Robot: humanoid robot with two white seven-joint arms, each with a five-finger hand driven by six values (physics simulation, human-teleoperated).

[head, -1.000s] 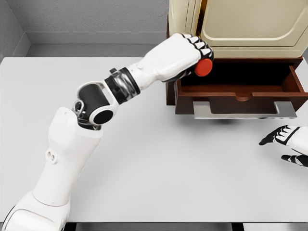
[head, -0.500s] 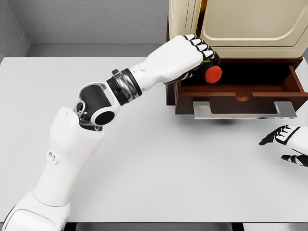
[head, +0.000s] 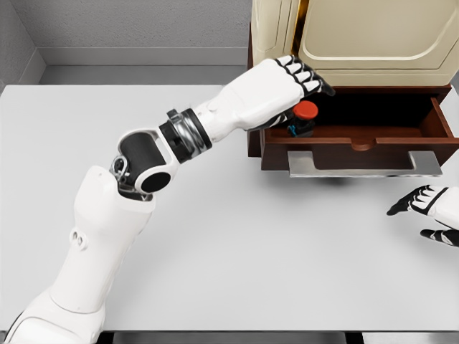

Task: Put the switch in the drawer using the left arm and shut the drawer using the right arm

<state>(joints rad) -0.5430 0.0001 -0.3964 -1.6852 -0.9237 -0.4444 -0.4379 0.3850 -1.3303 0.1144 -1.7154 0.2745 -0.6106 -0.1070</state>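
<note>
head view shows the left hand (head: 283,86) extended over the left end of the open drawer (head: 358,129), fingers (head: 308,75) spread apart and holding nothing. the switch (head: 304,117), with its red round cap on a dark body, sits inside the drawer cavity at the left end, just below the fingertips and apart from them. the drawer is pulled out from the brown cabinet (head: 254,136), its front panel carrying a grey metal handle (head: 362,165). a cream-coloured unit (head: 358,36) stands on top of the cabinet. the right hand (head: 430,211) rests on the white table (head: 215,236) at the right edge, well apart from the drawer, fingers relaxed and gripping nothing.
</note>
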